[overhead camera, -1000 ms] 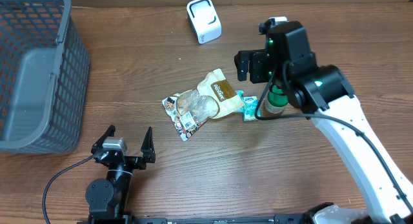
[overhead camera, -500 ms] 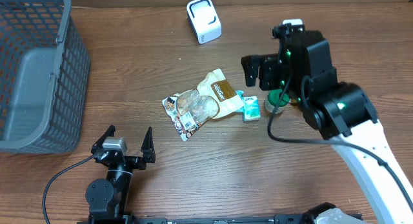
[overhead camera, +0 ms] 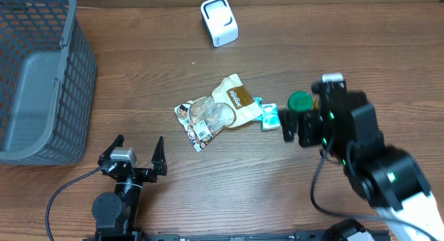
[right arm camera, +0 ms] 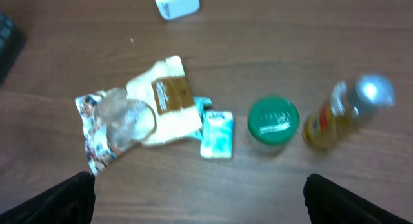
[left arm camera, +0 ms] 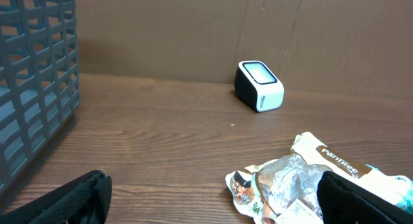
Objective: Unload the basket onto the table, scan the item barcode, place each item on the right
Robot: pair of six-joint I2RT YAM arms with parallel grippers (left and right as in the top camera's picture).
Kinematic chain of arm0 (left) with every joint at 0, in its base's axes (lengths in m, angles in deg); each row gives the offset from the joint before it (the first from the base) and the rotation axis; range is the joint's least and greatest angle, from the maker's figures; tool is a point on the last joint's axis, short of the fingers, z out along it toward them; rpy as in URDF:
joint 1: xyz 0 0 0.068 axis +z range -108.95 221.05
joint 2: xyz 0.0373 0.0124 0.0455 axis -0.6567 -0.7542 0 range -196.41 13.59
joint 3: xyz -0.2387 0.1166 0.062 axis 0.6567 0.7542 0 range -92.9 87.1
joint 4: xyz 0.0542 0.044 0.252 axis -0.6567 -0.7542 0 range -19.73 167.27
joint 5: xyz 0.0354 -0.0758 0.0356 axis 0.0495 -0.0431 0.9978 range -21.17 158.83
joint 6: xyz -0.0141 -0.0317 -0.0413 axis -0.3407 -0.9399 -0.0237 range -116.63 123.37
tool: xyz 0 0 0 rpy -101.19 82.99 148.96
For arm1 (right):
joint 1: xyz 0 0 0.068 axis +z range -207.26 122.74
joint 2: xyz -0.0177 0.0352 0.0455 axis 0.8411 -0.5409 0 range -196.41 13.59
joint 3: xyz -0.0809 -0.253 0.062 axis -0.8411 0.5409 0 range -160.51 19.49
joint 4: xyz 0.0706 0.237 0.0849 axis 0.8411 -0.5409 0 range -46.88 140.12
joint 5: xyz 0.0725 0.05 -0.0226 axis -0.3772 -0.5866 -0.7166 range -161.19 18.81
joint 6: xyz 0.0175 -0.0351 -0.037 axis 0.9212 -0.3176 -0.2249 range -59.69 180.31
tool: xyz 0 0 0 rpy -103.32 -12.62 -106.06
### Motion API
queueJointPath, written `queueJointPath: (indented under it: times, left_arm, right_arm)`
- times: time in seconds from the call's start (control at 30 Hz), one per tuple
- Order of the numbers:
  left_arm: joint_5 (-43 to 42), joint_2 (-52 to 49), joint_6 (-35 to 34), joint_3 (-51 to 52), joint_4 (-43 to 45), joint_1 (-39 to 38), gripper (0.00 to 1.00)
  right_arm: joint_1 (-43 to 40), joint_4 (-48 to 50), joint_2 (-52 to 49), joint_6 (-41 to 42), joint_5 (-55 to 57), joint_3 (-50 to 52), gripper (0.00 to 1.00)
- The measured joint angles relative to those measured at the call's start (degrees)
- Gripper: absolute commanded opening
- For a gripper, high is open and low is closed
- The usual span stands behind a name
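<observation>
Left gripper (overhead camera: 132, 152): we see it spread, empty
Right gripper (right arm camera: 197, 185): spread, holding nothing
Snack packets (overhead camera: 222, 110): middle of the worktop (overhead camera: 139, 67), scanner (overhead camera: 219, 21) well beyond
Bottle (right arm camera: 348, 114): only our right wrist view shows it whole, beside the green-lidded jar (right arm camera: 273, 121)

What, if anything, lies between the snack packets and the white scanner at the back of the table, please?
Nothing visible does. Only bare table separates the snack packets from the white scanner; the teal packet and green-lidded jar sit beside the packets, off that line.
</observation>
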Motion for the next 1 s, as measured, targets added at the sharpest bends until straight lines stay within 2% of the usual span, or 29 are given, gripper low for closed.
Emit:
queueJointPath:
  times: [0.37,0.7,1.0]
  left_arm:
    - [0.2,0.0,0.0,0.0,0.0,0.0,1.0]
    - [0.2,0.0,0.0,0.0,0.0,0.0,0.99]
    - [0.2,0.0,0.0,0.0,0.0,0.0,0.99]
  right_arm:
    - [0.0,10.5,19.2,0.0,1.5,14.0,1.0]
    - [-0.5,37.1,33.9,0.1,0.8,32.8,1.0]
    - [-6.8,59.1,43.7,-3.3,-5.9,46.2,1.0]
